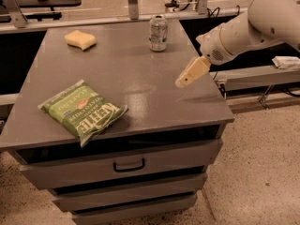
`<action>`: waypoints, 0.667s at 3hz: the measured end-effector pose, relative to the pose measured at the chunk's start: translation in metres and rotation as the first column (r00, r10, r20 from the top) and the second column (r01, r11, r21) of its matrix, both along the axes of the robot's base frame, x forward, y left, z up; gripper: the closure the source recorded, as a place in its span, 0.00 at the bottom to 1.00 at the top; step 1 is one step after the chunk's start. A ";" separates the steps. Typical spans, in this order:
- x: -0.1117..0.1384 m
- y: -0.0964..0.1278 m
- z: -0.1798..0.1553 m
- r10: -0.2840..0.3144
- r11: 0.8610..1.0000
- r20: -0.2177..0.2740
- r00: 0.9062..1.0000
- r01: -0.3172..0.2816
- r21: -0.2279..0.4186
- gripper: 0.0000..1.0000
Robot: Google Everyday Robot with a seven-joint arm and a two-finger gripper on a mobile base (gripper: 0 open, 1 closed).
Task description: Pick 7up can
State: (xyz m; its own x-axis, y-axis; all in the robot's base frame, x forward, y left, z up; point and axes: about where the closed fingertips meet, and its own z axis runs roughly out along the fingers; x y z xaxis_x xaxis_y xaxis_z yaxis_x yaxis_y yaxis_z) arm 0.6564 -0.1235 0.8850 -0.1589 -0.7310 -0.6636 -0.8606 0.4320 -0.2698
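The 7up can (158,33) stands upright near the far edge of the grey cabinet top (136,78), right of centre; it is green and silvery with a shiny top. My gripper (187,76) hangs from the white arm (253,27) that comes in from the upper right. It hovers over the right part of the cabinet top, in front of and to the right of the can, well apart from it. It holds nothing that I can see.
A green Kettle chip bag (83,110) lies at the front left of the top. A yellow sponge (80,39) lies at the far left. Drawers (126,165) sit below the top. A shelf with white cloth (285,62) runs on the right.
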 end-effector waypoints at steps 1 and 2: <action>0.029 0.022 0.006 -0.007 0.992 0.069 0.998 -0.001 0.126 0.00; 0.068 0.041 0.012 -0.021 0.961 0.131 0.991 -0.016 0.275 0.00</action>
State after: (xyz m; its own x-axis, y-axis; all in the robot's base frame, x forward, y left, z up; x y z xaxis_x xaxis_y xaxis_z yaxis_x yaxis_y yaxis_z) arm 0.7248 -0.0829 0.8966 -0.0586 -0.5172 -0.8539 -0.8244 0.5074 -0.2508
